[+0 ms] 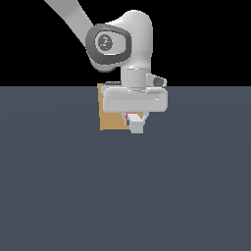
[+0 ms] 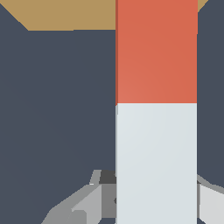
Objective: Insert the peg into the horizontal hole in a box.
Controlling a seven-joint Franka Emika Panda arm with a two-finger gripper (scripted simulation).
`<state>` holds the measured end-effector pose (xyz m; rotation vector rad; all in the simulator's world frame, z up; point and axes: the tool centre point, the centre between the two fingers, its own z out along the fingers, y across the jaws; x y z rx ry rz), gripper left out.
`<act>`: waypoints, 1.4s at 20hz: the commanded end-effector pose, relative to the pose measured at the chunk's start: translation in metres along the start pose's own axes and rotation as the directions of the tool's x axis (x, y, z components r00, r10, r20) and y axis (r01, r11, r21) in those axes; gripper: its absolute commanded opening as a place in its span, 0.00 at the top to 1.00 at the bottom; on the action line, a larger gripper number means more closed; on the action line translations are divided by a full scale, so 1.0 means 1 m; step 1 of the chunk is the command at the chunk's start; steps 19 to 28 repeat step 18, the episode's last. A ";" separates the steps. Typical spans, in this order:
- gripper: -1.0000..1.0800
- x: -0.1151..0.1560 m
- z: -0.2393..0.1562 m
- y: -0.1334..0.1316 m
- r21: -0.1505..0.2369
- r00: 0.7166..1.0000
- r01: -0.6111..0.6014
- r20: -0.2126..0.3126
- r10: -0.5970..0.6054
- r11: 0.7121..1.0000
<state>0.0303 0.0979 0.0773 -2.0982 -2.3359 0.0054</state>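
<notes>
Peg (image 2: 156, 109) in claw (image 2: 153, 201), orange-red end toward tan box (image 2: 65, 15)

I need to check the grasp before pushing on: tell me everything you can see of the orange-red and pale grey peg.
The square-sectioned orange-red and pale grey peg has flat, matte faces. It is held in the grey gripper, fingers closed against it. Its pale end juts toward the exterior camera, and its orange part points toward the tan wood-coloured box. The hole is not visible, so alignment is unclear.

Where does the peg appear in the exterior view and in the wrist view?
Exterior view: the peg shows only as a short pale end with some orange, just below the gripper, before the box.
Wrist view: it fills the middle, orange part reaching the box.
Shared landmark: the tan box.
</notes>
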 end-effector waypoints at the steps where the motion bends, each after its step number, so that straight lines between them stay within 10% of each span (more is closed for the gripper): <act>1: 1.00 0.012 -0.002 0.000 -0.003 1.000 0.002 -0.001 -0.002 1.000; 13: 1.00 0.096 -0.003 0.000 -0.006 1.000 0.002 -0.001 -0.002 1.000; 28: 1.00 0.102 -0.003 0.002 -0.006 1.000 0.002 -0.001 -0.002 1.000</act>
